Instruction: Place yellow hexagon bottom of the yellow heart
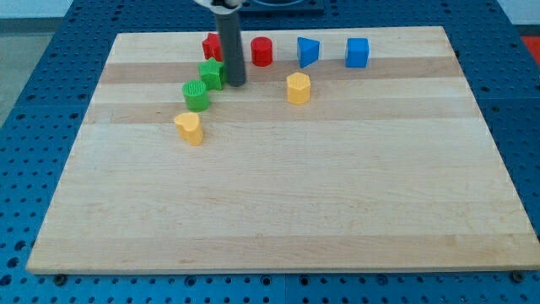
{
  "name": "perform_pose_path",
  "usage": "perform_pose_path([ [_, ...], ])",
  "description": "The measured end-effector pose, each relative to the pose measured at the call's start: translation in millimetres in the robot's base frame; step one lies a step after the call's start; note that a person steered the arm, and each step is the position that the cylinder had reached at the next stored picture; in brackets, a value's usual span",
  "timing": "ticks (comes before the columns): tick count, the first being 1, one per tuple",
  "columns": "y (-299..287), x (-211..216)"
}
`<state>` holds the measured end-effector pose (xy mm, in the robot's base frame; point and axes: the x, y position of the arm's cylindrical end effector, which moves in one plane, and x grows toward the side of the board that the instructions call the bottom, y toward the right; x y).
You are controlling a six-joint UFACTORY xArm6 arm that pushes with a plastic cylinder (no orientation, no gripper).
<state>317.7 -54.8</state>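
Note:
The yellow hexagon (298,88) sits on the wooden board near the view's top, right of centre-left. The yellow heart (189,127) lies lower and to the view's left of it. My tip (234,84) stands on the board between them, up near the top, touching or nearly touching the right side of a green block (211,74). The tip is about 75 px to the view's left of the yellow hexagon and above right of the yellow heart.
A second green block (196,95) lies just above the heart. A red block (212,46) is partly hidden behind the rod. A red cylinder (262,52), a blue wedge-like block (308,51) and a blue cube (358,52) line the board's top edge.

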Motion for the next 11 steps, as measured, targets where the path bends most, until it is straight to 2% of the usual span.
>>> perform_pose_path([
  [1, 77, -4],
  [2, 110, -14],
  [3, 109, 12],
  [4, 50, 40],
  [5, 61, 72],
  [6, 6, 95],
  [8, 4, 149],
  [9, 40, 170],
  [10, -8, 180],
  [11, -72, 167],
])
